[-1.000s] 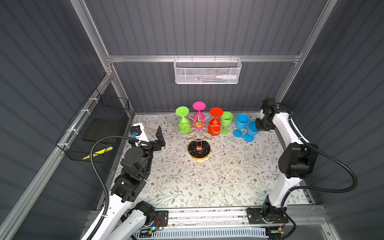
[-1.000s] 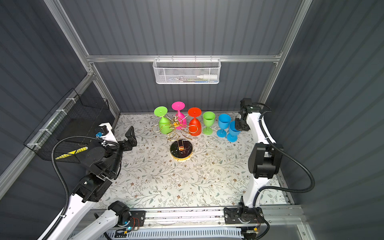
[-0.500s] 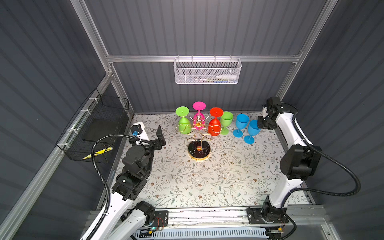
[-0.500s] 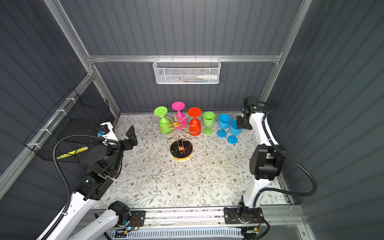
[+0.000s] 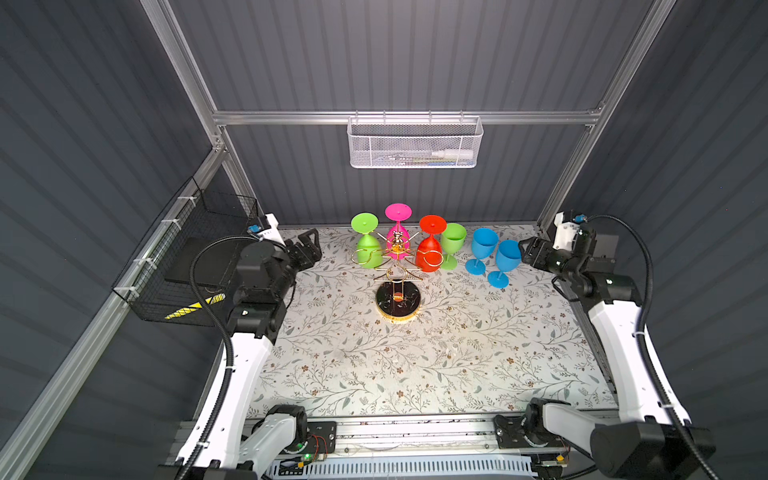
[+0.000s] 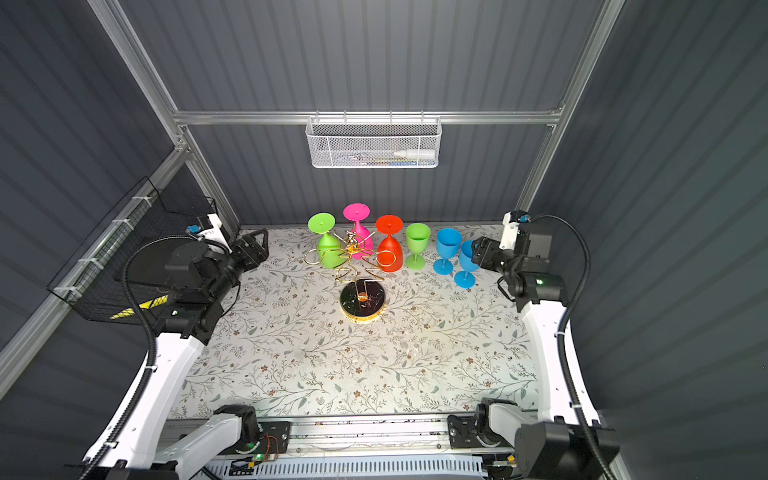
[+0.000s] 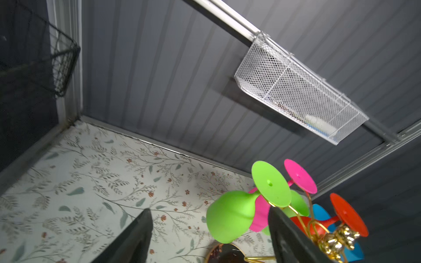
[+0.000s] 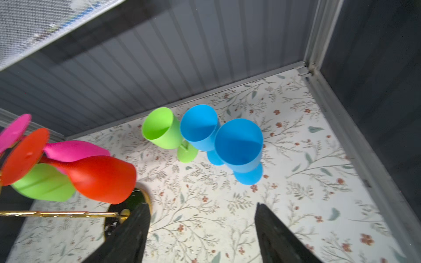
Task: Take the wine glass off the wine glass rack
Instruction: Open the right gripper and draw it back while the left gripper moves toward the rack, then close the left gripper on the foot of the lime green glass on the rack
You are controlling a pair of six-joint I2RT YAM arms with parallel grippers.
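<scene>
Yellow-and-black striped label (image 5: 195,308) low in the black wire basket (image 5: 208,232) at the left of both top views, too small to read. White tube lying in the white mesh basket (image 5: 415,143) at upper centre, print lost behind the mesh. At centre of both top views, the wine glass rack (image 5: 397,270) upright on the floral bench (image 5: 415,365), with three glasses hung bowl-down from its gold wire arms: green wine glass (image 5: 369,254), pink wine glass (image 5: 397,233), red wine glass (image 5: 429,254). Just right of the red one, standing upright on the bench, a second green glass (image 5: 453,243) and two blue glasses (image 5: 483,245). Left claw (image 5: 312,248) left of the rack, near the green wine glass but apart from it, spread wide and empty. In the left wrist view, only two dark fingers (image 7: 136,236) at the lower edge, cut off by the frame. Right claw (image 5: 527,252) just beside the nearer blue glass (image 5: 508,257), likewise spread wide with nothing held. In a top view, overlapping that glass, contact impossible to judge. In the right wrist view, bare bench between the fingers (image 8: 134,232), and of the rack only one gold arm and a sliver of base at lower left.
</scene>
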